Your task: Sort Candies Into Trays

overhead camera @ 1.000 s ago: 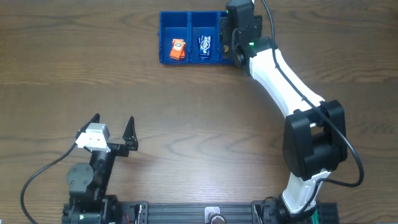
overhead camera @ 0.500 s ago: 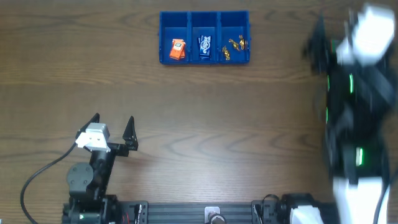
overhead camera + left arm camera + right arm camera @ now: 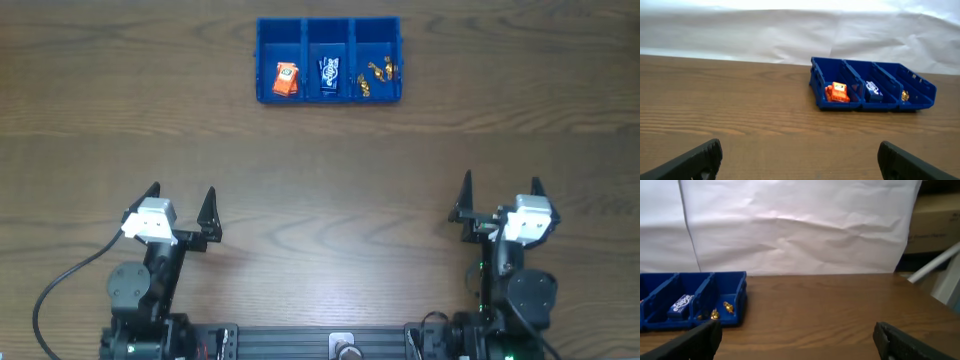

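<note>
A blue three-compartment tray [image 3: 328, 28] stands at the far middle of the table. Its left bin holds an orange candy [image 3: 287, 79], the middle bin a dark blue wrapped candy [image 3: 330, 72], the right bin several gold-wrapped candies [image 3: 375, 77]. From the left wrist, the tray [image 3: 920, 89] and the orange candy [image 3: 838, 92] lie far ahead. The right wrist view takes in the tray [image 3: 742, 292], the blue candy [image 3: 680, 304] and the gold candies [image 3: 720, 311]. My left gripper [image 3: 182, 207] and right gripper [image 3: 500, 198] both stand open and hold nothing, near the table's front edge.
Bare wooden tabletop [image 3: 330, 180] stretches between the grippers and the tray. A white paper backdrop [image 3: 790, 225] rises behind the table's far edge. A cardboard box [image 3: 935, 225] and a white tube [image 3: 935, 262] sit beyond the table's right side.
The right arm has pulled back from over the tray's right bin to the near right of the table. Gold candies now lie uncovered in that bin. The left arm has not moved.
</note>
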You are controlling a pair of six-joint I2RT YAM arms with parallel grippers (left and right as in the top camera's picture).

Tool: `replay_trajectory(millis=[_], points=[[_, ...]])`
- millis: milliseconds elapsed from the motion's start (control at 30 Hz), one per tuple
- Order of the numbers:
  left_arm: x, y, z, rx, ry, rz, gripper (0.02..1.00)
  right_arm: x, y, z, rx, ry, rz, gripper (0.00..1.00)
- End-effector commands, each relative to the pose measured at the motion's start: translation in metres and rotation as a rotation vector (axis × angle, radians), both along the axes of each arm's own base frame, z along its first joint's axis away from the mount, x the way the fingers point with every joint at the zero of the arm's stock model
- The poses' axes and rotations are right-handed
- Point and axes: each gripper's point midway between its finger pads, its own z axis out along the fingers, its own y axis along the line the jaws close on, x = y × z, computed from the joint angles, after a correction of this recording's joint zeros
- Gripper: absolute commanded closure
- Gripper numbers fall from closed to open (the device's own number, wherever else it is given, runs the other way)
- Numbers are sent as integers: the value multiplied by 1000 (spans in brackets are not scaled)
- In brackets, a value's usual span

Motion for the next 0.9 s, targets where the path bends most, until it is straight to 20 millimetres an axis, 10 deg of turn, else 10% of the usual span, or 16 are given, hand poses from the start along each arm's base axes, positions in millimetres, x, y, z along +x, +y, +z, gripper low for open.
replay_trajectory(millis=[33, 167, 900], points=[[-1, -2, -16, 5, 45, -16, 20, 3, 7, -26, -9, 31, 39, 1], [-1, -2, -16, 5, 45, -16, 23, 10, 9, -67, 1, 103, 48, 1], [-1, -2, -16, 5, 45, -16, 20, 12, 16, -66, 31, 78, 83, 1]])
